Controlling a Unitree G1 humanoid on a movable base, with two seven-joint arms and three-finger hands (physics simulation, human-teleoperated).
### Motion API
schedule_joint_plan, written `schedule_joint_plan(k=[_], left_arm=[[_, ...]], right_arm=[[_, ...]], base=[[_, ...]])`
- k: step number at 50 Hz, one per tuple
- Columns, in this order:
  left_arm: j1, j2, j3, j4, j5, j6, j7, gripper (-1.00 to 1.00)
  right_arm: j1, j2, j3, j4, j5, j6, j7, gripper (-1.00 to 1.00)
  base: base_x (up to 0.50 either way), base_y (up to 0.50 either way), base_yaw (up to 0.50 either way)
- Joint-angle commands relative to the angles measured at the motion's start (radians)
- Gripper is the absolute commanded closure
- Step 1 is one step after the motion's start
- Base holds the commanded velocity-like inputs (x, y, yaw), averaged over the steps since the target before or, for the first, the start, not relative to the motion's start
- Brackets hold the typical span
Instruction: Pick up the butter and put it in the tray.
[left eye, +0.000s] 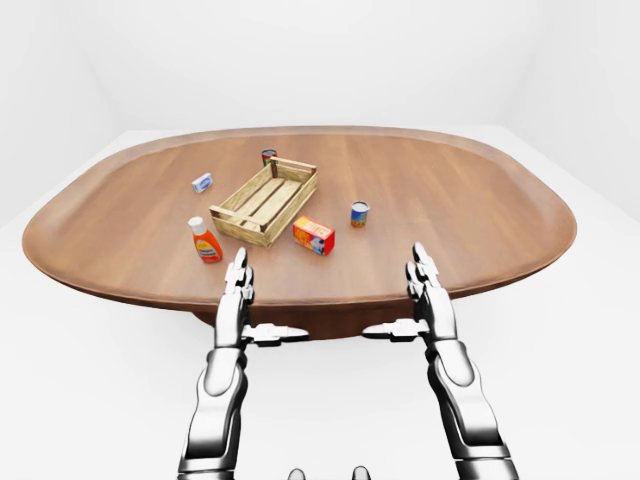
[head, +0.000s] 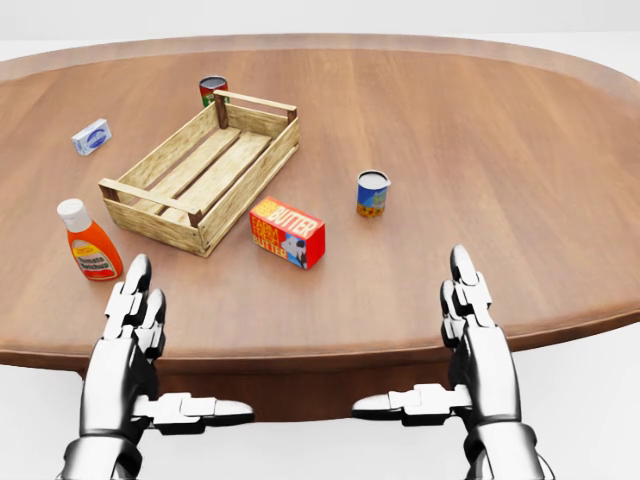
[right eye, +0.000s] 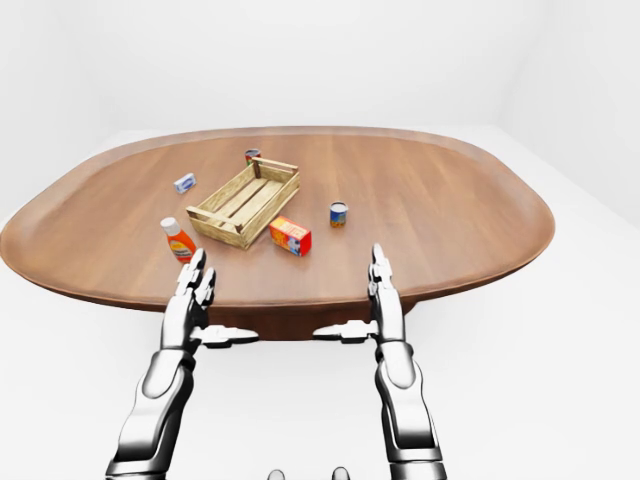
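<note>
The butter (head: 287, 232) is a red and orange box lying on the wooden table, just right of the tray's near corner in the head view. The tray (head: 203, 170) is a slatted wooden crate, empty, set at an angle. My left hand (head: 150, 345) is open at the table's near edge, below the ketchup bottle. My right hand (head: 455, 340) is open too, at the near edge, down and right of the butter. Neither hand touches anything.
An orange ketchup bottle (head: 88, 243) stands left of the tray. A small blue and white box (head: 92, 136) lies at upper left. One can (head: 213, 90) stands behind the tray, another can (head: 372, 193) right of the butter. The oval table (left eye: 480, 200) stretches wide to the right.
</note>
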Motion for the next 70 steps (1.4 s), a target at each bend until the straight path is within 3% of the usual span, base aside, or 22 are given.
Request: schedule_joint_plan(k=[1,9,19,25,29,41,66,70], left_arm=[[0.082,0.013,0.029,-0.205,-0.050,0.071,-0.061,-1.00],[0.165,0.005,0.042,-0.403,-0.081,0.071,-0.105,-1.00],[0.187,0.000,0.122,-0.561,-0.146,0.071,-0.153,-1.00],[0.233,-0.013,0.180,-0.728,-0.226,0.071,-0.196,-1.00],[0.265,-0.031,0.197,-0.787,-0.225,0.071,-0.224,-1.00],[0.234,-0.041,0.242,-0.796,-0.249,0.071,-0.228,-1.00],[0.239,-0.045,0.250,-0.803,-0.251,0.071,-0.244,-1.00],[0.237,-0.045,0.253,-0.800,-0.254,0.071,-0.244,-1.00]], right_arm=[[0.052,-0.001,-0.005,-0.158,-0.016,0.076,0.013,-1.00],[0.110,0.007,0.026,-0.313,-0.033,0.076,0.008,-1.00],[0.218,0.000,0.103,-0.586,-0.089,0.076,0.000,-1.00],[0.267,-0.011,0.143,-0.713,-0.109,0.076,-0.015,-1.00],[0.301,-0.028,0.184,-0.788,-0.130,0.076,-0.029,-1.00],[0.324,-0.060,0.230,-0.855,-0.174,0.076,-0.048,-1.00],[0.337,-0.068,0.235,-0.873,-0.188,0.076,-0.040,-1.00],[0.331,-0.048,0.204,-0.858,-0.151,0.076,-0.049,-1.00]], base=[[0.00,0.00,0.00],[0.00,0.00,0.00],[0.00,0.00,0.00],[0.00,0.00,0.00],[0.00,0.00,0.00],[0.00,0.00,0.00],[0.00,0.50,0.00],[0.00,0.50,0.00]])
